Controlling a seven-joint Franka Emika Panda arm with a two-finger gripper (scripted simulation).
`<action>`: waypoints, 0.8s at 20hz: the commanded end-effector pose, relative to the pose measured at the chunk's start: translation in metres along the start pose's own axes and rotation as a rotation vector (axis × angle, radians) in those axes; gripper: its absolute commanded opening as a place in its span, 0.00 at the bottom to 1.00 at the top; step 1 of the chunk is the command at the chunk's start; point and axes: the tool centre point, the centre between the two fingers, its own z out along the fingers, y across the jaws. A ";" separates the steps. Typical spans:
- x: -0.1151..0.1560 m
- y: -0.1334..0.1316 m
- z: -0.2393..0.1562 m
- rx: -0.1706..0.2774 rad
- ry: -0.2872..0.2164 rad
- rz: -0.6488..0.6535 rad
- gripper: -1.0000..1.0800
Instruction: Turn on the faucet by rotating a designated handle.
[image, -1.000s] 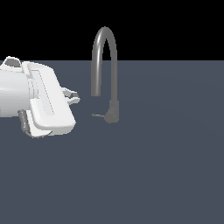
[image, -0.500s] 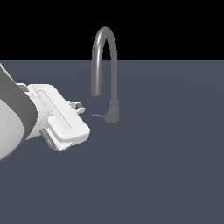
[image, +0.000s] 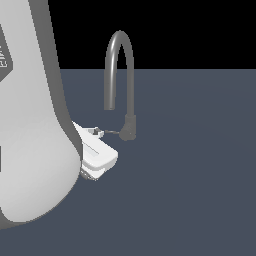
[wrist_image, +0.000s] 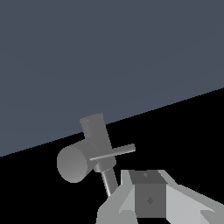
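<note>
Now handle (image: 113, 132) tip beside pincer (image: 98, 132); pincer opening unclear, grip undeterminable.

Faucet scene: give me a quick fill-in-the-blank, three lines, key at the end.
1. The faucet spout is shaped like an ____.
2. The thin handle sticks out from the faucet's ____.
3. In the exterior view, the gripper sits at the handle's free end, on the faucet's ____ side.

Missing words: arch; base; left

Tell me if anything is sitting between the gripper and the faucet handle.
Nothing visible does. The gripper sits right at the free end of the handle, which sticks out from the faucet base, with only bare surface around.
</note>
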 end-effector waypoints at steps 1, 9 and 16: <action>0.007 -0.004 0.005 -0.040 -0.007 -0.040 0.00; 0.025 -0.017 0.023 -0.161 -0.028 -0.164 0.00; 0.036 -0.026 0.037 -0.241 -0.043 -0.249 0.00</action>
